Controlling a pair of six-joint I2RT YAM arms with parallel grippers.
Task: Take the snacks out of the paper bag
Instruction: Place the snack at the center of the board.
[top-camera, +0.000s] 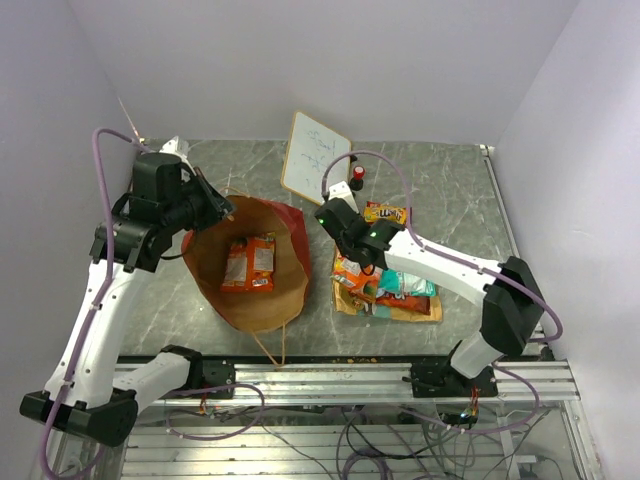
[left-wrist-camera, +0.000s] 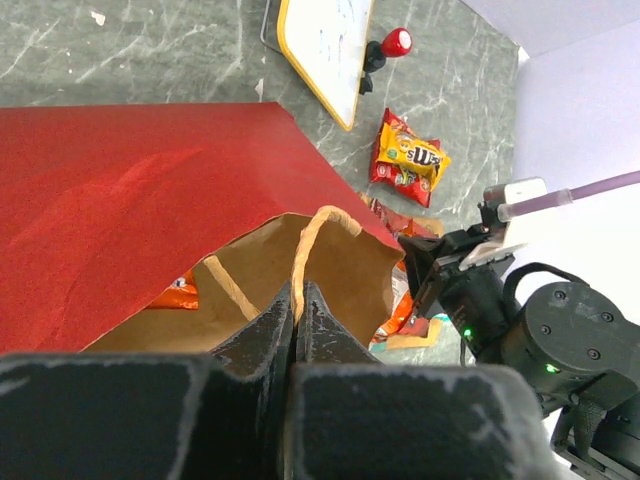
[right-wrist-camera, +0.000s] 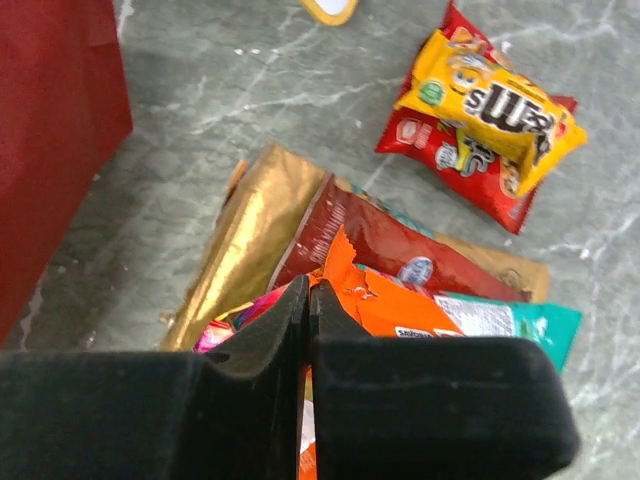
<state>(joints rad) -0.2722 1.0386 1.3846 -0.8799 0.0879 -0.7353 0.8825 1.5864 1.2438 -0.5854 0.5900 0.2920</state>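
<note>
Paper bag (top-camera: 255, 305), M&M's packet (right-wrist-camera: 490, 105) on counter (top-camera: 450, 200).
Left pincer (left-wrist-camera: 297, 300) clamps the bag handle (left-wrist-camera: 320, 215); right pincer (right-wrist-camera: 307, 290) pinches an orange packet (right-wrist-camera: 385, 300).

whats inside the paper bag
From above, orange packets lie on the floor of the bag. Anything under them, or tucked beneath the bag's leaning walls, is covered and cannot be seen.

The paper bag (top-camera: 262, 310) lies left on the worktop (top-camera: 450, 190), two packets (top-camera: 248, 264) inside it. A pile of snacks (top-camera: 388, 288) lies to its right (a whiteboard (top-camera: 314, 156) stands behind).
</note>
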